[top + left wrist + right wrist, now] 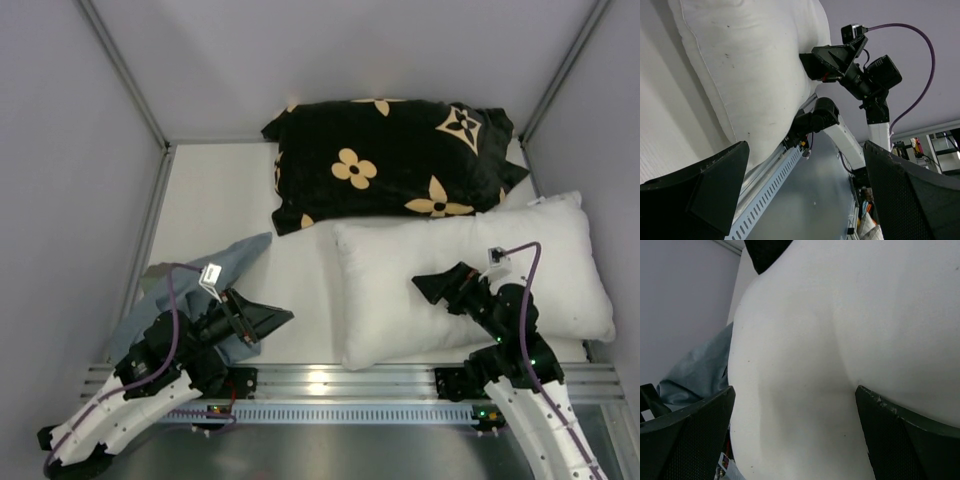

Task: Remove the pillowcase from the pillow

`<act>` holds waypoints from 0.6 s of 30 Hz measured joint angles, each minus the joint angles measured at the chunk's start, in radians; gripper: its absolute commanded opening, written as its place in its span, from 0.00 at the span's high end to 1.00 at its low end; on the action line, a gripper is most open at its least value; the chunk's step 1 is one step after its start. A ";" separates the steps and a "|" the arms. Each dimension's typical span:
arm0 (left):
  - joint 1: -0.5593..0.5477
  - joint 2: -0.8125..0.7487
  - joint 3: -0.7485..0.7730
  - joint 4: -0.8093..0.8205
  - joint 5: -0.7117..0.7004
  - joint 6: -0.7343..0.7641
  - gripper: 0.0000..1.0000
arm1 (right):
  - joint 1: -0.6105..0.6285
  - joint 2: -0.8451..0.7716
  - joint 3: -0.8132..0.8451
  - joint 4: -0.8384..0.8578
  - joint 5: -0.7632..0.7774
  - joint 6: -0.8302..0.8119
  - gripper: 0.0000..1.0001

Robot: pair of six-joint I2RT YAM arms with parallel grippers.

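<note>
The white pillow (pixel 470 280) lies bare at the middle right of the table. It also shows in the left wrist view (pixel 750 65) and fills the right wrist view (pixel 840 315). The grey-blue pillowcase (pixel 215 265) lies crumpled at the front left, off the pillow, partly under my left arm. It also shows in the right wrist view (pixel 700 370). My left gripper (pixel 278 318) is open and empty beside the pillow's left end (pixel 805 145). My right gripper (pixel 428 285) is open just over the pillow's middle, holding nothing (pixel 795 390).
A black pillow with tan flower shapes (pixel 390 160) lies at the back, touching the white pillow's far edge. Grey walls close in the left, back and right. A metal rail (pixel 340 380) runs along the near edge between the arm bases.
</note>
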State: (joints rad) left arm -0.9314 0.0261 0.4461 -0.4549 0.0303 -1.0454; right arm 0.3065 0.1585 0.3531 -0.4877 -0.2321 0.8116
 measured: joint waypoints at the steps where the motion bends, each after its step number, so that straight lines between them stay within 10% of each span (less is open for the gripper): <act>1: 0.000 0.000 -0.011 0.013 0.019 -0.002 0.01 | 0.000 -0.034 -0.014 0.008 -0.003 0.010 0.01; 18: 0.000 0.000 -0.327 0.569 0.285 -0.049 0.01 | 0.000 -0.155 -0.079 -0.008 0.002 0.045 0.00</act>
State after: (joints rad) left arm -0.9314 0.0261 0.1188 0.1139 0.3157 -1.0946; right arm 0.3065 0.0036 0.2737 -0.4953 -0.2306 0.8562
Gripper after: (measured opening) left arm 0.990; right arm 0.993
